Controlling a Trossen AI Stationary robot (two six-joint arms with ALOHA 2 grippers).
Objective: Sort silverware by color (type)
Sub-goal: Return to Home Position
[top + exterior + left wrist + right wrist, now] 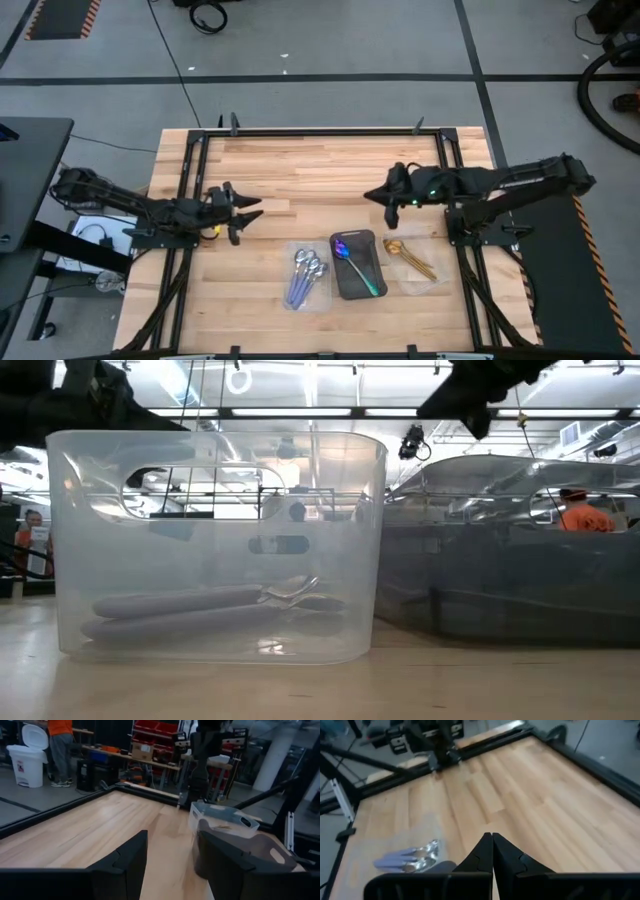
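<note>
Hovering above table (pixel 320 170): left gripper (pixel 257 209) fingers spread, right gripper (pixel 368 196) fingers closed.

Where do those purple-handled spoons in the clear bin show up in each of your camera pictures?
High view: the purple-handled spoons lie below the middle, in the leftmost bin.
Low view: the purple-handled spoons lie at the bottom of the clear bin, on the left.
Left wrist view: not in it.
Right wrist view: the purple-handled spoons are at the lower left.
Shared landmark: the dark bin next to them, also in the low view.
</note>
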